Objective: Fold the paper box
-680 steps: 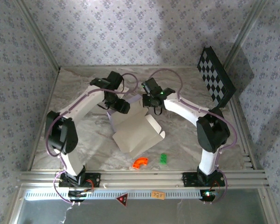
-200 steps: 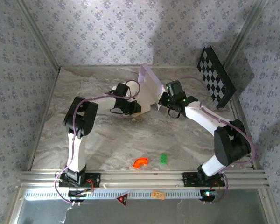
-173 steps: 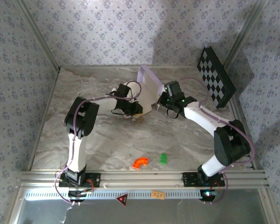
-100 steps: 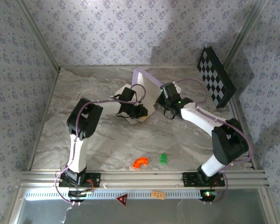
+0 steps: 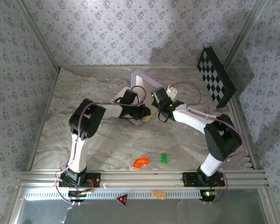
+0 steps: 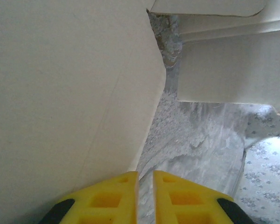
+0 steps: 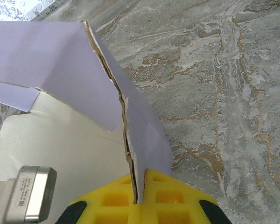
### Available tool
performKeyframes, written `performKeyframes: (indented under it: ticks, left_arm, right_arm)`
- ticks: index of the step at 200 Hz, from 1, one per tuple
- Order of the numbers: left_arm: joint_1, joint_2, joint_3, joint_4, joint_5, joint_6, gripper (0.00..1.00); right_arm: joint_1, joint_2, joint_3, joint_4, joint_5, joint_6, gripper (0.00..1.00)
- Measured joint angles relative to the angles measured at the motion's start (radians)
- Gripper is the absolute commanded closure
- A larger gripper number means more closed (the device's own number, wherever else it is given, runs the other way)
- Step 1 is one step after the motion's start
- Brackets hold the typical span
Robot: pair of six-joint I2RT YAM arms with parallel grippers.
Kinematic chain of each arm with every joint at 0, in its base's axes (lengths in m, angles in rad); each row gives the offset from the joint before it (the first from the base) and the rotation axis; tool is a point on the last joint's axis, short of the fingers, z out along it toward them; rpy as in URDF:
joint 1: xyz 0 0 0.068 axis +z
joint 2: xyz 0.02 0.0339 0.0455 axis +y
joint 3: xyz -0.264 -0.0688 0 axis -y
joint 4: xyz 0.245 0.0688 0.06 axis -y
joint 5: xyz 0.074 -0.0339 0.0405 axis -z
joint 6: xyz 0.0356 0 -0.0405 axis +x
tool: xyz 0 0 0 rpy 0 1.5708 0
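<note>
The paper box (image 5: 141, 80) is a pale lilac sheet standing tilted at the back middle of the table, between the two arms. My right gripper (image 5: 156, 96) is shut on one raw edge of it. In the right wrist view that edge (image 7: 130, 154) runs straight into the yellow jaws (image 7: 142, 196). My left gripper (image 5: 143, 113) sits low under the sheet's near side. In the left wrist view its yellow fingers (image 6: 144, 186) stand a narrow slit apart with marble showing between them. An off-white panel (image 6: 60, 93) ends right at the left finger's tip.
A black-and-white checkered board (image 5: 216, 77) leans on the right wall. An orange curved piece (image 5: 140, 162) and a small green piece (image 5: 163, 158) lie near the front edge. Patterned walls close the table on three sides.
Over the last second both grippers have slid closer together. The box's raised panel has swung left and lower. Earlier the box lay nearer the table's middle.
</note>
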Motion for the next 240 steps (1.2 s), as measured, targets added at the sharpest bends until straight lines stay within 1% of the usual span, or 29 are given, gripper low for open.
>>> performKeyframes:
  ticks: [61, 101, 132, 160, 193, 219, 240]
  left_arm:
    - [-0.026, 0.019, -0.021, 0.122, 0.003, -0.097, 0.83]
    - [-0.028, 0.018, -0.052, 0.193, 0.003, -0.150, 0.83]
    - [-0.026, -0.003, -0.083, 0.209, -0.013, -0.162, 0.82]
    - [-0.008, -0.059, -0.130, 0.189, -0.029, -0.163, 0.80]
    - [0.035, -0.175, -0.173, 0.135, -0.061, -0.148, 0.79]
    - [0.065, -0.288, -0.174, 0.065, -0.089, -0.100, 0.78]
    - [0.080, -0.387, -0.167, -0.048, -0.121, -0.027, 0.76]
  right_arm:
    - [0.020, 0.025, 0.016, 0.000, 0.059, 0.078, 0.97]
    - [0.051, 0.056, 0.021, 0.009, 0.110, 0.085, 0.98]
    - [0.073, 0.065, 0.017, 0.023, 0.138, 0.080, 0.98]
    - [0.088, 0.070, 0.001, 0.055, 0.159, 0.060, 0.99]
    - [0.095, 0.071, -0.011, 0.082, 0.167, 0.016, 1.00]
    - [0.097, 0.081, -0.011, 0.119, 0.151, -0.052, 1.00]
    - [0.096, 0.086, -0.011, 0.150, 0.116, -0.146, 1.00]
